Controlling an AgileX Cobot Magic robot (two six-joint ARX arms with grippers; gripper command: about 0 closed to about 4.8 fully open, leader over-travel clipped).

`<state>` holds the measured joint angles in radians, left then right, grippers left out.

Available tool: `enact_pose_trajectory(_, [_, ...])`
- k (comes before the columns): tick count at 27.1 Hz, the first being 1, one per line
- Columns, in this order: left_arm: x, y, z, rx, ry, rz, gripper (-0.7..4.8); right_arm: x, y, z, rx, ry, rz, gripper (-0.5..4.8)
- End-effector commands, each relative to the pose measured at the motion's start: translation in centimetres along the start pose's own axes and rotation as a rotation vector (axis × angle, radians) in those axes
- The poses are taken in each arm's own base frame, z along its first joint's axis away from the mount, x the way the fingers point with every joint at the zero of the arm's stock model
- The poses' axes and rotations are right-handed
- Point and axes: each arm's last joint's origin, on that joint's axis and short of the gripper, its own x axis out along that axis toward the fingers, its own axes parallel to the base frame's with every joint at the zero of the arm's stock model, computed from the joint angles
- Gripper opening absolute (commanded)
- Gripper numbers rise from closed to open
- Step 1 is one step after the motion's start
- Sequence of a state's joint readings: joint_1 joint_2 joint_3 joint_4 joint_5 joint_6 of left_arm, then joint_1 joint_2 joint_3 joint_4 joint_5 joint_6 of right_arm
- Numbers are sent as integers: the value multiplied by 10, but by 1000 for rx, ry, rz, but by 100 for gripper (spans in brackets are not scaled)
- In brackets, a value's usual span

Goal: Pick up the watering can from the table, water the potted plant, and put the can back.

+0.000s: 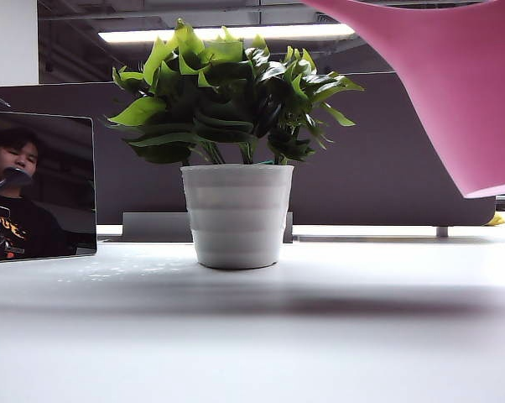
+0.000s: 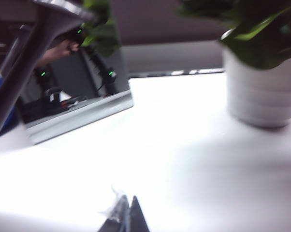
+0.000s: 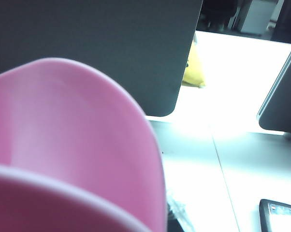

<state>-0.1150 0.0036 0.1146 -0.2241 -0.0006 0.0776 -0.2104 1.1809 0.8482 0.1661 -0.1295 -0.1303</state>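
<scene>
The large smooth pink plastic watering can (image 1: 454,84) hangs in the air at upper right, above the broad white matte table (image 1: 252,336), clear of one bushy green potted plant (image 1: 236,151) in its ribbed white pot. The right gripper is hidden behind the can and holds it. The left gripper (image 2: 126,217) sits low over the table, tips together, holding nothing.

No legible text, label, brand, number or sign appears in any view. An orange print on the black shirt (image 1: 9,228) of the person at the exterior view's left edge is too small to read.
</scene>
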Motion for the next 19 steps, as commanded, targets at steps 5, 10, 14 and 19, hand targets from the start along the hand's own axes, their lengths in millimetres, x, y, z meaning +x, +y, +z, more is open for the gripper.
enact_pose_trajectory(5, [3, 9, -13, -15, 57, 99, -5, -2, 3, -21, 8, -136, -14, -2])
enact_pose_trajectory(10, [6, 11, -23, -21, 90, 129, -5, -4, -1, -42, 19, -143, -39, -2])
enact_pose_trajectory(14, [8, 11, -30, -22, 103, 126, -5, 1, -6, -54, 37, -115, -52, -2])
enact_pose_trajectory(19, [8, 11, -31, -22, 100, 127, -5, 9, -9, -59, 41, -141, -26, -1])
